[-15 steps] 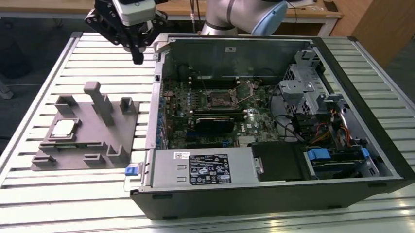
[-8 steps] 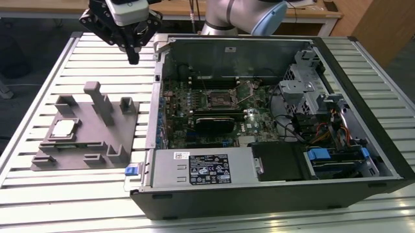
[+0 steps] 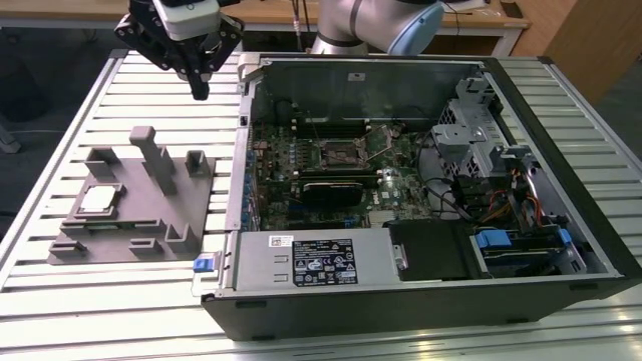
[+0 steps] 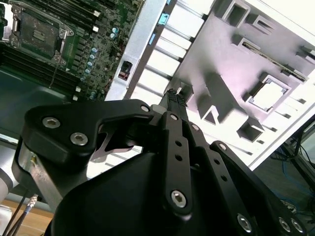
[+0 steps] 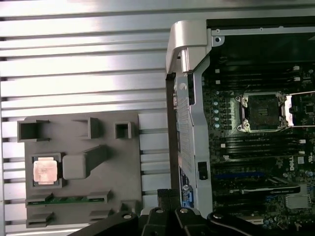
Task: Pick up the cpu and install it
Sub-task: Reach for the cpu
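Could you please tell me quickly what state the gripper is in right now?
Gripper: closed, holding nothing, up above the table. The cpu lies in the grey tray.

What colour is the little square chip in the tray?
The cpu is pale silvery-white, sitting in a grey tray; it is clearest in the first wrist view.

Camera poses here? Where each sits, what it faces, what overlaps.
Exterior view: off the arm, above, looking down on slatted table, open computer case and grey fixture; gripper and arm show.
First wrist view: on the arm, looking straight down at fixture and case; fingers show.
Second wrist view: on the arm, looking obliquely past the gripper's linkage.
Shared: cpu, cpu socket, fixture.
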`<move>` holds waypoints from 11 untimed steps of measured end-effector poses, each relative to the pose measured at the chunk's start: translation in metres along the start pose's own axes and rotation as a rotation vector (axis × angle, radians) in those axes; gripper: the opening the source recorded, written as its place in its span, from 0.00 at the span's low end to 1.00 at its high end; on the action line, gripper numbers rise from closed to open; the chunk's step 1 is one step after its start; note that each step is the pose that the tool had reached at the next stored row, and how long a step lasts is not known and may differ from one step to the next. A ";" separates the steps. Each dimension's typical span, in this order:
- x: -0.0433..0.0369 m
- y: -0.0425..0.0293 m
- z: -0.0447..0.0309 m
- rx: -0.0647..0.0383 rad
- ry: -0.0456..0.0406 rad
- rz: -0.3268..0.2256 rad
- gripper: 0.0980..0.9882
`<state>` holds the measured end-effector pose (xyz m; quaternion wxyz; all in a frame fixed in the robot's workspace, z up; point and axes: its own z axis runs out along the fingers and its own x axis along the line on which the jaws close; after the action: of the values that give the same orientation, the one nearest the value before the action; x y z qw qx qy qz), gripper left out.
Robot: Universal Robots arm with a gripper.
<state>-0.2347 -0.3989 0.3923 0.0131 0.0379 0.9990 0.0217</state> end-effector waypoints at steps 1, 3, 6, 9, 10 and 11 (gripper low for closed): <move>0.0009 -0.0001 0.0000 0.000 0.0000 0.000 0.01; 0.0027 -0.0002 0.0000 0.000 0.0000 0.000 0.01; 0.0057 -0.0004 0.0000 0.000 0.0000 0.000 0.01; 0.0083 -0.0006 0.0000 0.000 0.0000 0.000 0.01; 0.0090 -0.0007 0.0000 0.000 0.0000 0.000 0.01; 0.0098 -0.0007 0.0000 0.000 0.0000 0.000 0.01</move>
<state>-0.2446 -0.3989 0.3920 0.0130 0.0379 0.9990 0.0217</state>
